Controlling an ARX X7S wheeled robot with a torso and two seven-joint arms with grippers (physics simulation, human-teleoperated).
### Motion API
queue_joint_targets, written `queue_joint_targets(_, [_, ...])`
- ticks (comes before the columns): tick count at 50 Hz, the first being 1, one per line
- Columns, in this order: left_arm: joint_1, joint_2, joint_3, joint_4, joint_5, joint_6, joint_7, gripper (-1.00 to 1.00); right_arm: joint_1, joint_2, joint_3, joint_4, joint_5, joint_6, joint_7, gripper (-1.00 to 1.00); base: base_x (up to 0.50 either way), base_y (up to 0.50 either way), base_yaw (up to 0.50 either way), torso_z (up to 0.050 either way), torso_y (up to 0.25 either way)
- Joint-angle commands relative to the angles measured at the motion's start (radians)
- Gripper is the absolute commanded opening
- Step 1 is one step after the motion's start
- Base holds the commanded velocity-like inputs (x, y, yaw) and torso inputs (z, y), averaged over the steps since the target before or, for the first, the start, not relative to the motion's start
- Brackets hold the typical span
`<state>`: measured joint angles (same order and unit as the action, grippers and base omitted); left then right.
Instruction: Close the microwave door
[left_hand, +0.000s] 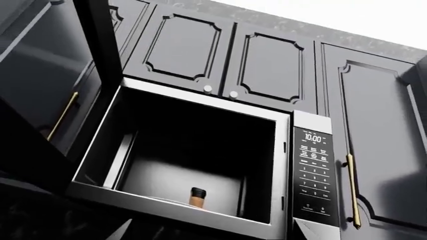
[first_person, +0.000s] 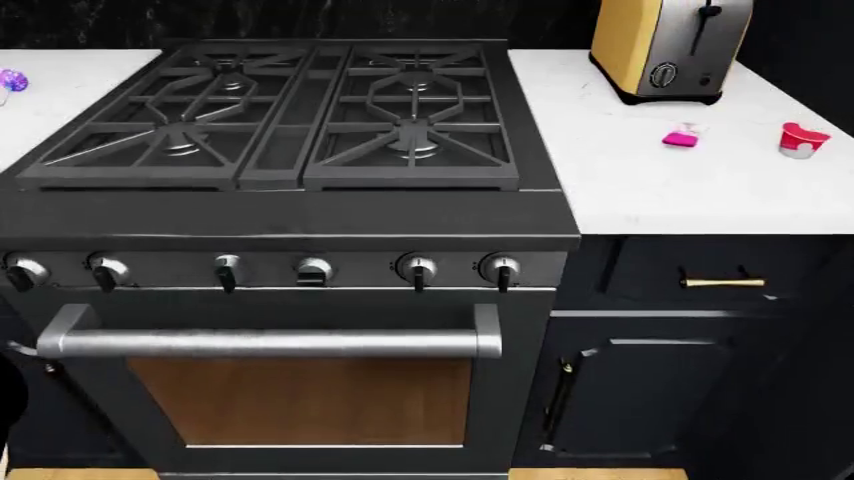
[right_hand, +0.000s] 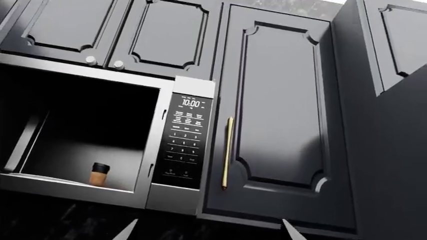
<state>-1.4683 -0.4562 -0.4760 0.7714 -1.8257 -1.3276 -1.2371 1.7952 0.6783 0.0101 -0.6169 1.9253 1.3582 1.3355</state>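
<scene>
Right fingers (right_hand: 207, 230) spread below open microwave (right_hand: 100, 135) reading 10:00 (right_hand: 191, 103); left fingers spread too.

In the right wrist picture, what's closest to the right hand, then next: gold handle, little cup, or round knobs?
1. Gold handle, on the cabinet door, nearest the right hand.
2. Little cup, inside the microwave.
3. Round knobs, above the microwave.

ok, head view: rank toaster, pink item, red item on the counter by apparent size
1. toaster, by far the largest, though partly cut off at the frame's upper edge.
2-3. red item and pink item: both small and look about alike; red is perhaps slightly bigger, too close to rank.
</scene>
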Motion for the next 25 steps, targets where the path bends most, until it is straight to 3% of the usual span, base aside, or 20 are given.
queue_joint_targets(1, [-0.064, -0.056, 0.017, -0.018, -0.082, 0.048, -0.063, 1.00, 0.095, 0.021, -0.047, 0.027, 0.031, -0.016, 0.030, 1.00, -0.46, 0.00, 0.00, 0.000, 0.000])
queue_joint_targets(5, [-0.066, -0.061, 0.019, -0.018, -0.084, 0.056, -0.063, 1.00, 0.100, 0.026, -0.064, 0.029, 0.036, -0.019, 0.035, 1.00, -0.50, 0.08, 0.00, 0.000, 0.000])
queue_joint_targets(13, [-0.067, -0.068, 0.026, -0.015, -0.090, 0.071, -0.064, 1.00, 0.118, 0.030, -0.075, 0.018, 0.024, -0.014, 0.017, 1.00, -0.33, 0.49, 0.00, 0.000, 0.000])
queue_joint_targets(25, [-0.076, -0.085, 0.036, -0.012, -0.110, 0.103, -0.077, 1.00, 0.145, 0.041, -0.081, -0.001, 0.011, -0.017, 0.000, 1.00, -0.05, 0.50, 0.00, 0.000, 0.000])
